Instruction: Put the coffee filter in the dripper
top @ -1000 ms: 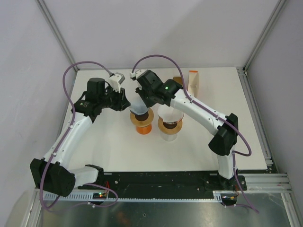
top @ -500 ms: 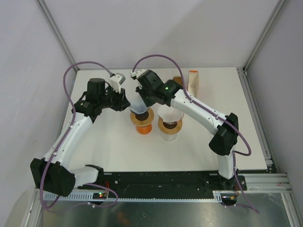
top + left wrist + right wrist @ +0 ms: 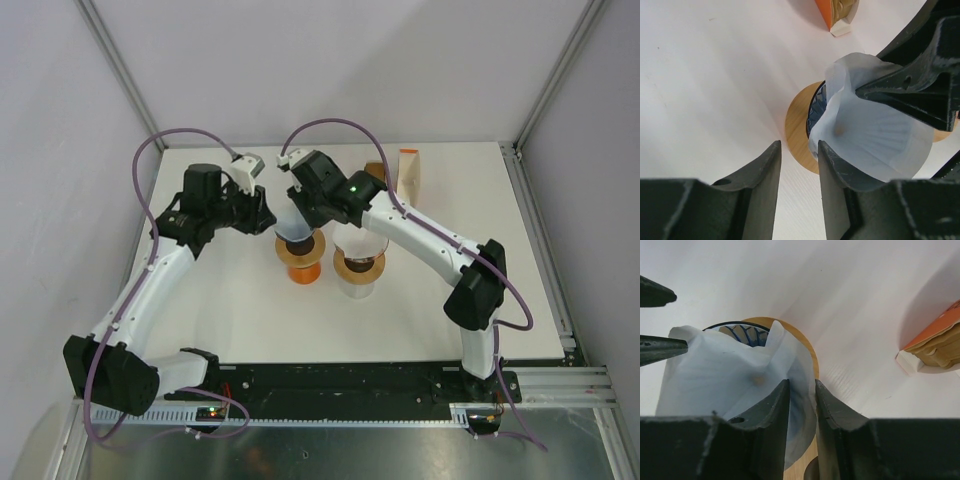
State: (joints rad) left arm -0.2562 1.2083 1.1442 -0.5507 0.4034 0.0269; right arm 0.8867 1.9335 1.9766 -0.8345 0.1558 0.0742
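Observation:
The white paper coffee filter (image 3: 290, 222) stands crumpled in the dripper (image 3: 300, 256), a blue ribbed cone (image 3: 747, 332) in a wooden ring (image 3: 797, 125). My right gripper (image 3: 802, 382) is open and straddles the filter's (image 3: 725, 375) near wall, one finger inside the cone and one outside, with a gap showing. My left gripper (image 3: 800, 145) is open beside the filter (image 3: 875, 140). Its right finger lies against the paper's outer edge, and table and the wooden ring's edge show between its fingers. From above, both grippers (image 3: 262, 215) (image 3: 300, 205) meet over the dripper.
A second wooden-ringed dripper on a glass vessel (image 3: 358, 265) stands just right of the first. An orange-and-white carton (image 3: 407, 172) stands at the back, also in the wrist views (image 3: 837, 15) (image 3: 935, 345). The white table (image 3: 250, 320) lies open toward the front.
Hardly anything has moved. Both grippers stay at the filter over the dripper.

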